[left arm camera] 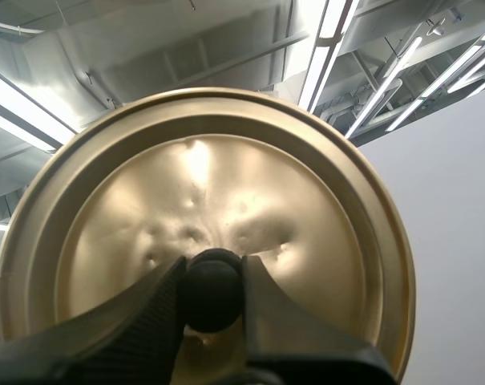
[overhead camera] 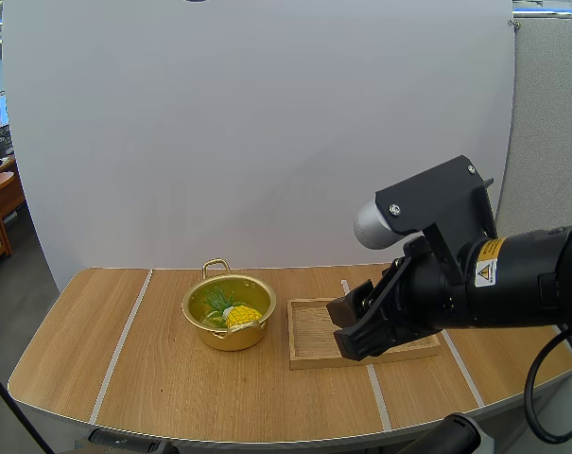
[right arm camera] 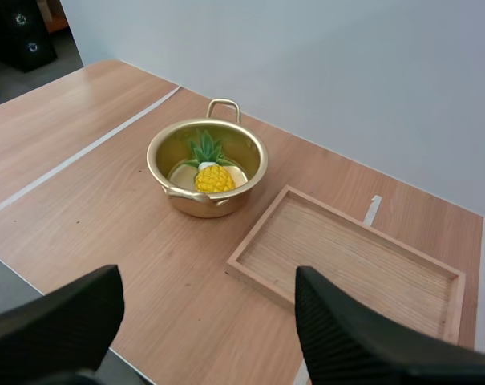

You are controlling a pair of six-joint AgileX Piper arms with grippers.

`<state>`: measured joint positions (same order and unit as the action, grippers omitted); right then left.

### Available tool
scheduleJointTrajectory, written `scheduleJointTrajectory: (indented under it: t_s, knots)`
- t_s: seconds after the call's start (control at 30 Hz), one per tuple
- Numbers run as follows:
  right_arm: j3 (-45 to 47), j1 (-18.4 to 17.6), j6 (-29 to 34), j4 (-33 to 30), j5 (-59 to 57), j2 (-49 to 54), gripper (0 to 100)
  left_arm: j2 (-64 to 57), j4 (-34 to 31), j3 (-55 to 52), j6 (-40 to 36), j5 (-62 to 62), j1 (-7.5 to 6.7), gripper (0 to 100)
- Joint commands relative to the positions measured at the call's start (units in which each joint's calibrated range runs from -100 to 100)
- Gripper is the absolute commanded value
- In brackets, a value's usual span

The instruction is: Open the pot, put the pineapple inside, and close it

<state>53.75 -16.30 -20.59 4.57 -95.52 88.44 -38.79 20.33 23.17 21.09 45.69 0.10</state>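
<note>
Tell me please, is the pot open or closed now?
Open. The pot has no lid on it and the pineapple lies inside; the left gripper holds the lid by its knob.

I am counting four kinds of thing here, each of them single: one pot [overhead camera: 231, 339], one pineapple [overhead camera: 240, 315], one lid [left arm camera: 202, 184], and one wooden tray [overhead camera: 312, 329].

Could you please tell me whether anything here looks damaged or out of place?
The lid, held up by the left gripper, shows several small dents around its centre. Otherwise nothing stands out: the pineapple lies inside the open pot, which stands upright beside the wooden tray.
</note>
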Motion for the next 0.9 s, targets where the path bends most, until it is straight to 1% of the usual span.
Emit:
scheduleJointTrajectory:
  t_s: [0.0,0.03,0.07,0.1,0.23,0.43,0.6,0.87]
  knots:
    - [0.98,0.56,-0.09,3.41,0.27,1.38,52,-0.33,-0.05,0.37,-0.51,-2.28,-0.06,0]
    - [1.34,0.76,-0.92,4.26,0.04,1.50,31,-0.33,-0.05,0.37,-0.51,-2.28,-0.06,0]
    - [1.77,1.06,-1.02,4.96,-0.33,1.65,2,-0.33,-0.05,0.37,-0.51,-2.28,-0.06,0]
    - [1.93,1.28,-1.02,5.11,-0.34,1.65,0,-0.33,-0.05,0.37,-0.51,-2.28,-0.06,0]
    - [2.20,1.66,-1.02,3.39,-0.34,1.78,0,-0.33,-0.05,0.37,-0.51,-2.28,-0.06,0]
    - [2.68,1.66,-1.02,4.36,-1.13,3.62,0,-0.33,-0.05,0.37,-0.51,-2.28,-0.06,0]
    - [6.45,1.66,-1.42,4.26,-1.13,5.91,0,-0.33,-0.05,0.37,-0.51,-2.28,-0.06,0]
    - [6.81,1.66,-1.83,4.14,-0.94,7.61,0,-0.33,-0.05,0.37,-0.51,-2.28,-0.06,0]
